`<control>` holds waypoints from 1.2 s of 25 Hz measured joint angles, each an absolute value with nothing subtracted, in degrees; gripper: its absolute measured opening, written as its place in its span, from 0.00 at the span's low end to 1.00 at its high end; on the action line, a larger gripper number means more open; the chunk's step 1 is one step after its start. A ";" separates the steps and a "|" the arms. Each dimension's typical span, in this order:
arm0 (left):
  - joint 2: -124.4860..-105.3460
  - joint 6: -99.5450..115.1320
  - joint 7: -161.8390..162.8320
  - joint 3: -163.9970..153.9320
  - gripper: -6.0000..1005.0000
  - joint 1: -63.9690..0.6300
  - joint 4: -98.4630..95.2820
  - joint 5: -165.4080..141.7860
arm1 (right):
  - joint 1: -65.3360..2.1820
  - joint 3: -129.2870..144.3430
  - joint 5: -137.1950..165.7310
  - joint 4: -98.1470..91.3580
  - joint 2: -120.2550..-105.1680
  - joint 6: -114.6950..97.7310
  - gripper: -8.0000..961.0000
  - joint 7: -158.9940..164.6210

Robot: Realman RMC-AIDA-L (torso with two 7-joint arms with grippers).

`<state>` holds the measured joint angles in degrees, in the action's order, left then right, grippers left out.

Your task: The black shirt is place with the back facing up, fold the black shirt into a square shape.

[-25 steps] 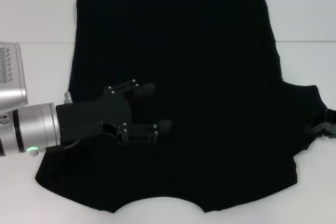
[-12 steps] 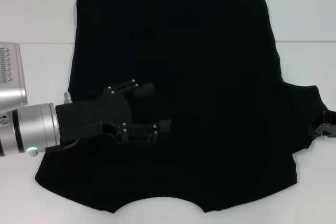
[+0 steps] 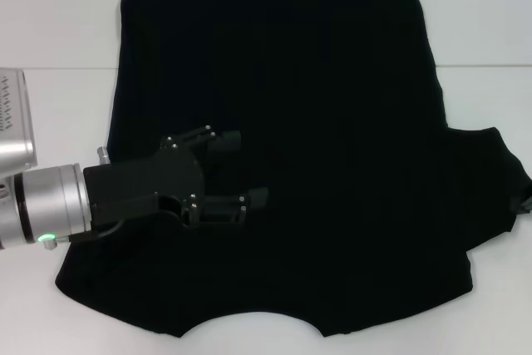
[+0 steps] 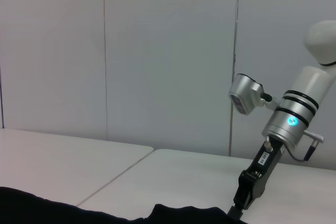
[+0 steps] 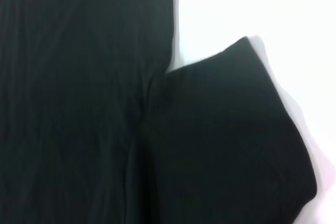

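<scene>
The black shirt lies spread flat on the white table, neckline toward the near edge. Its right sleeve sticks out sideways and fills the right wrist view beside the shirt's body. My left gripper is over the shirt's left part, open, with nothing between its fingers. Only a dark sliver of my right gripper shows at the frame edge by the sleeve tip. In the left wrist view the right gripper reaches down to the shirt's edge.
A seam runs across the white table behind the left arm. Bare table borders the shirt on the left, the right and along the near edge. A pale wall stands behind the table.
My right gripper has drawn away to the right, almost out of the head view, holding the sleeve tip. My left gripper has stayed in place, still open.
</scene>
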<state>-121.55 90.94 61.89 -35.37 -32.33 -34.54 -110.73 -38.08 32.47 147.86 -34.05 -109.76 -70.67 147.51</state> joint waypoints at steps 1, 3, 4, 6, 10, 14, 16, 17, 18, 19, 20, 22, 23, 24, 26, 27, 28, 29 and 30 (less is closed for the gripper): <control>-121.55 91.00 61.91 -35.29 0.93 -32.29 -34.54 -110.73 | -37.94 32.09 147.69 -34.07 -109.73 -70.58 0.01 147.05; -121.56 91.34 61.92 -35.02 0.93 -32.22 -34.54 -110.70 | -37.77 31.30 147.59 -34.10 -109.70 -70.11 0.01 146.23; -121.57 91.53 61.93 -34.92 0.93 -32.19 -34.54 -110.68 | -37.70 30.95 147.58 -34.10 -109.68 -69.75 0.01 145.88; -121.61 92.08 62.02 -34.75 0.93 -32.14 -34.54 -110.55 | -37.63 30.50 147.57 -34.11 -109.63 -68.86 0.01 145.35; -121.69 92.48 62.60 -34.70 0.93 -32.06 -34.54 -110.08 | -37.61 30.05 147.55 -34.11 -109.61 -66.65 0.01 144.34; -121.81 92.77 62.73 -34.70 0.93 -31.78 -34.53 -109.77 | -37.64 29.66 146.34 -34.10 -109.67 -65.02 0.01 142.86; -121.87 93.01 62.74 -34.71 0.93 -31.70 -34.52 -109.74 | -37.62 29.65 145.41 -34.10 -109.68 -64.59 0.01 142.06; -121.92 93.10 62.75 -34.72 0.93 -31.66 -34.49 -109.73 | -37.60 29.65 145.05 -34.10 -109.69 -64.44 0.01 141.73; -121.96 93.16 62.75 -34.72 0.93 -31.64 -34.46 -109.64 | -37.63 29.63 144.83 -34.11 -109.68 -64.20 0.01 141.50; -122.00 93.22 62.75 -34.72 0.93 -31.62 -34.43 -109.53 | -37.70 29.63 144.76 -34.10 -109.68 -64.17 0.01 141.28; -122.04 93.27 62.75 -34.72 0.93 -31.59 -34.39 -109.39 | -37.83 29.62 144.68 -34.10 -109.67 -64.17 0.01 141.02; -122.08 93.37 62.75 -34.72 0.93 -31.55 -34.32 -109.19 | -38.23 29.65 144.62 -34.06 -109.75 -64.18 0.01 140.57; -122.08 93.40 62.76 -34.72 0.93 -31.53 -34.30 -109.18 | -38.45 29.69 144.57 -34.06 -109.84 -64.24 0.01 140.35; -122.08 93.42 62.76 -34.72 0.93 -31.53 -34.27 -109.15 | -38.84 29.75 144.38 -34.05 -110.00 -64.33 0.01 139.95; -122.08 93.43 62.76 -34.72 0.93 -31.53 -34.22 -109.14 | -39.60 29.96 143.67 -33.95 -110.21 -64.64 0.01 139.11; -122.08 93.43 62.75 -34.71 0.93 -31.53 -34.21 -109.14 | -40.09 30.09 143.01 -33.84 -110.31 -64.67 0.01 138.51; -122.08 93.43 62.75 -34.72 0.93 -31.53 -34.20 -109.14 | -40.62 30.20 142.31 -33.74 -110.40 -64.72 0.01 137.89; -122.08 93.43 62.75 -34.72 0.93 -31.53 -34.20 -109.14 | -41.17 30.28 141.58 -33.63 -110.57 -64.86 0.01 137.10; -122.07 93.43 62.76 -34.71 0.93 -31.53 -34.20 -109.14 | -41.91 30.35 140.80 -33.52 -110.80 -65.18 0.01 136.13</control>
